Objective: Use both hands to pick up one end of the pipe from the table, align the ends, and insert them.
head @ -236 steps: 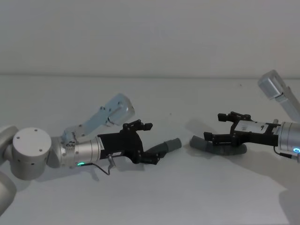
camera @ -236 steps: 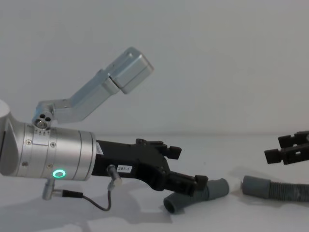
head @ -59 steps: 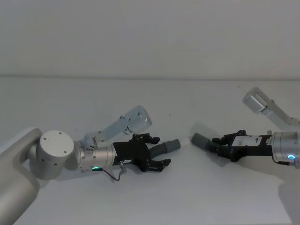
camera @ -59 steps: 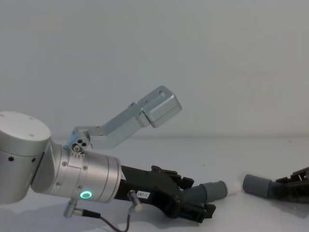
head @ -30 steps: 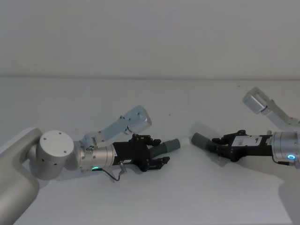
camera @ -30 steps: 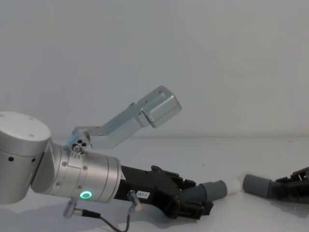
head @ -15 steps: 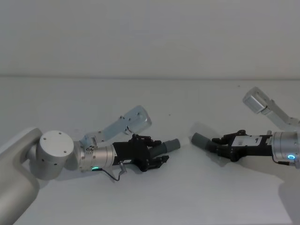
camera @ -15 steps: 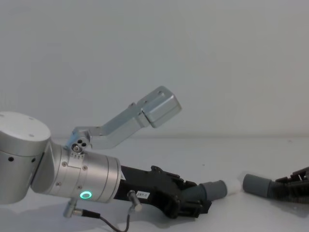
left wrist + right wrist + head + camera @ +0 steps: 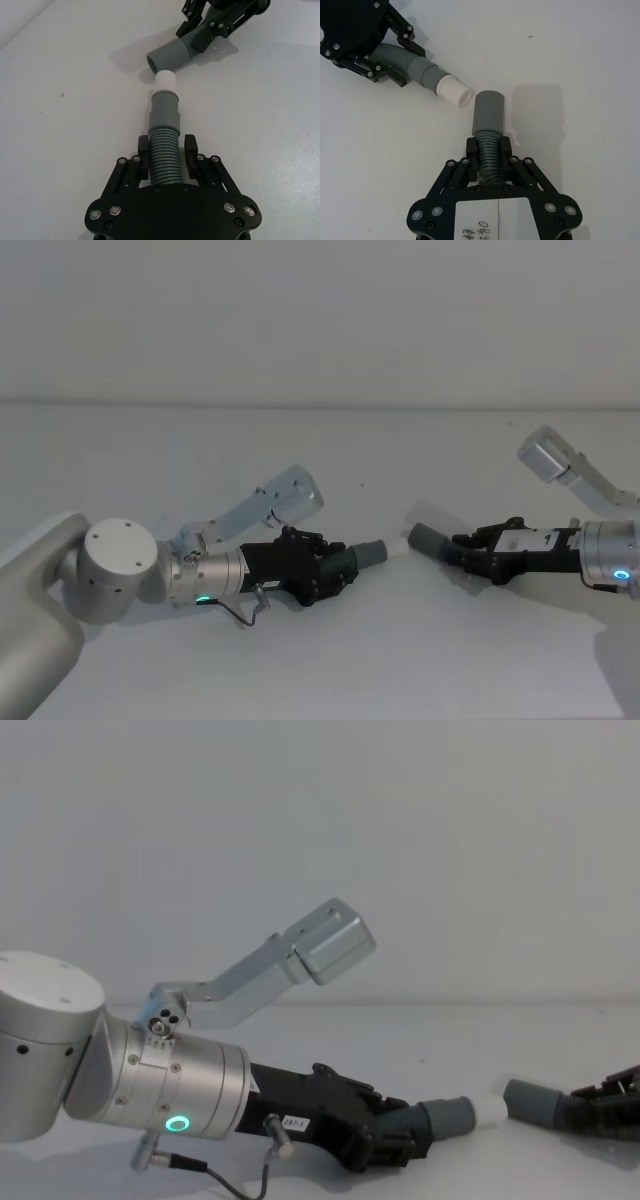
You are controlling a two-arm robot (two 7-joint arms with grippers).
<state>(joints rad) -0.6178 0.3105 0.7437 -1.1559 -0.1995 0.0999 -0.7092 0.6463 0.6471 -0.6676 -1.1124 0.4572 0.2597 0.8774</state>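
1. Two dark grey, ribbed, flexible plastic hoses are each held near one end, low over the middle of the table.
2. The left one's smooth grey white-tipped cuff (image 9: pixel 164 110) points toward the plain grey cuff (image 9: pixel 167 53). The narrow white tip (image 9: pixel 164 81) sits right at that cuff's open mouth and is not inside it. The two cuffs meet at an angle rather than in line.
3. The black, angular, two-fingered left gripper (image 9: pixel 167 144), on a thick silver wrist (image 9: pixel 190 575) with a green ring light, has its fingers drawn in narrowly on the ribs just behind the white-tipped cuff.
4. The matching black right gripper (image 9: pixel 488 146) reaches in from the right, its fingers clamped on the ribs just behind the plain grey cuff.
5. The plain, matte white-grey table (image 9: pixel 320 670) lies beneath both.
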